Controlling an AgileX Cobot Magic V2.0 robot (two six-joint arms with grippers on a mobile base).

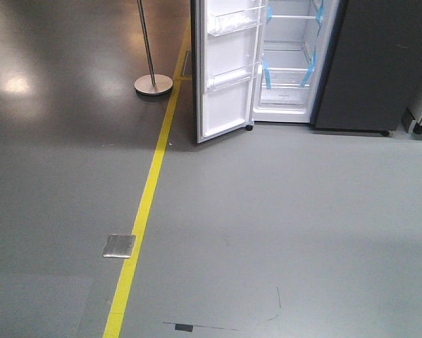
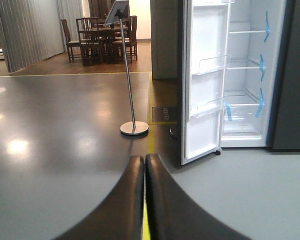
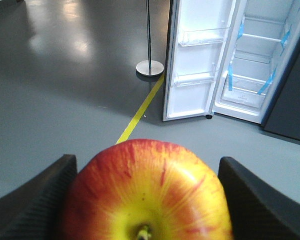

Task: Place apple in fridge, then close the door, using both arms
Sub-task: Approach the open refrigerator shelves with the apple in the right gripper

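The apple (image 3: 147, 192) sits pinched between the two dark fingers of the right pincer (image 3: 148, 162), with its stem dimple turned toward the wrist camera. It is out over the grey floor (image 1: 281, 225), well apart from the fridge (image 1: 288, 63). The left pincer (image 2: 144, 159) is pressed together with nothing in it. The door (image 1: 225, 84) stands wide open, swung out to the left, and the white interior with its clear shelves (image 1: 289, 70) looks bare.

The first risk is probably the grip itself. The fruit is round and glossy and only its flanks are held, so a jolt while the base crosses the floor could let it twist, drop and roll away.

The second risk is the approach. The door's free edge juts toward the robot, so a path drifting left could knock it or its clear bins (image 1: 233, 74). The shelves are transparent and marked only by blue tape (image 1: 267, 70), so their front lips may be hard to judge. Coming in low could bump the apple against one, and setting it near the edge could let it roll out.

For closing, the stand (image 1: 153, 83) by the yellow line (image 1: 144, 204) is near the door's outer face and may crowd the left arm as it reaches round. Swinging the door before the right arm is clear would trap it.
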